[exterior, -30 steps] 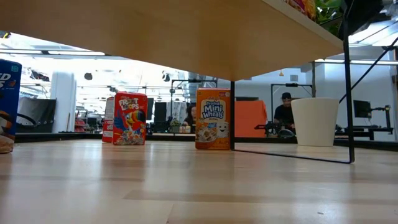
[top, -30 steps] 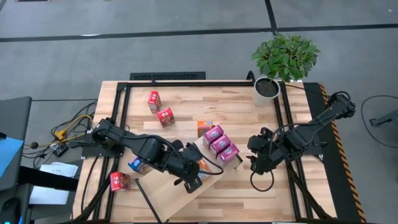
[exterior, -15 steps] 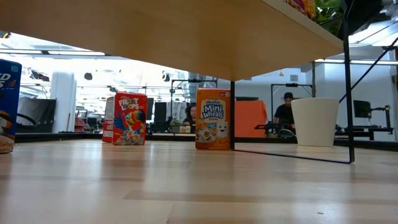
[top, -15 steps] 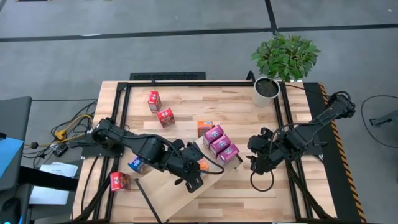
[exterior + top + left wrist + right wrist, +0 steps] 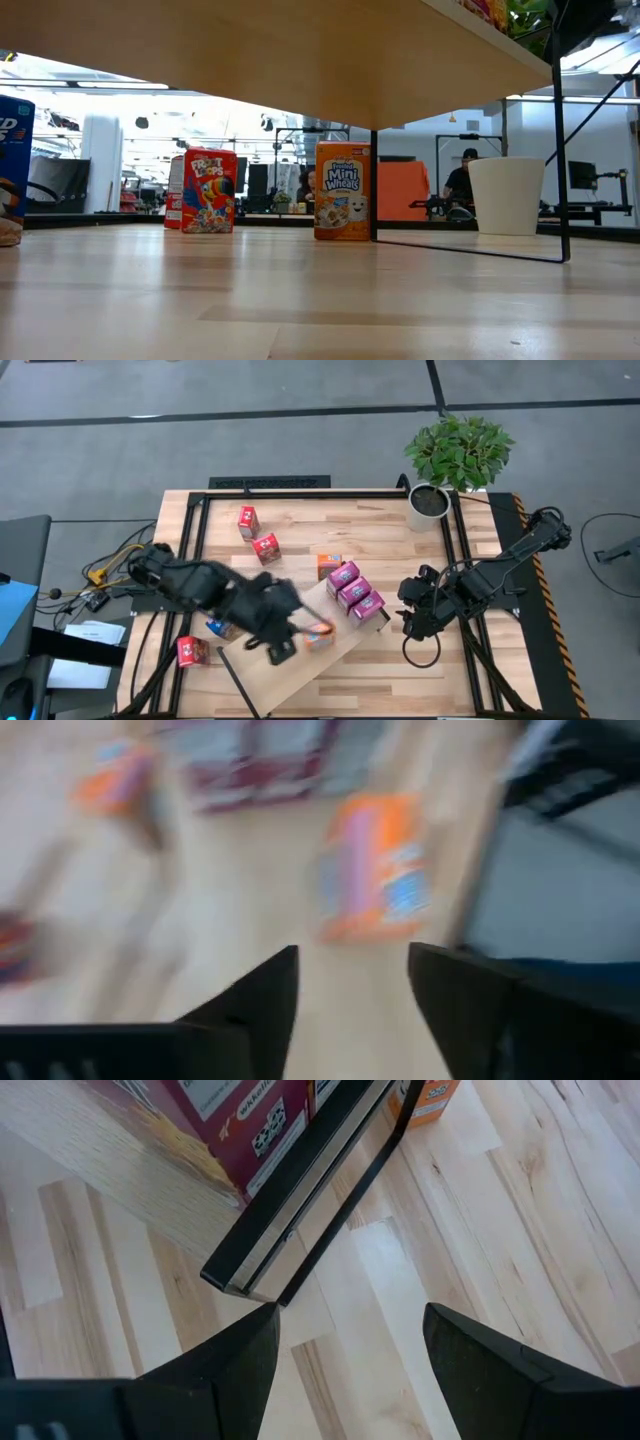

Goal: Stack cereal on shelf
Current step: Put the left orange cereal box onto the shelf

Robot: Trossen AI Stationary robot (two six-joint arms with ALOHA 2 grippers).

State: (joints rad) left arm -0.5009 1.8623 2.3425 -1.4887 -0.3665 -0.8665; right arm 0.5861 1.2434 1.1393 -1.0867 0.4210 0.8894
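Fingers of the left gripper (image 5: pixel 350 985) stand apart with nothing between them; a small orange cereal box (image 5: pixel 375 870) lies flat on the long pale wood shelf board (image 5: pixel 250 920) just ahead of their tips, not touching either finger. From above, that gripper (image 5: pixel 285 650) hangs over the shelf (image 5: pixel 330 660), with the orange box (image 5: pixel 320 637) just to its right. Left of these fingers a blue box (image 5: pixel 215 627) stands near the arm and a red box (image 5: pixel 192 651) stands by the planked wooden counter's (image 5: pixel 380 520) near left edge; two more red boxes (image 5: pixel 258 535) stand well beyond. Farther right along the shelf, three magenta-pink boxes (image 5: pixel 353 591) stand side by side in a row, and another orange box (image 5: pixel 329 564) stands on the counter just behind them. Right of the shelf's end, the right gripper (image 5: pixel 412 622) waits low over the counter, its fingers (image 5: pixel 235 1360) spread and empty, the shelf's black metal frame corner (image 5: pixel 290 1230) just ahead of them. A white pot with a green plant (image 5: pixel 445 470) stands at the far right corner.
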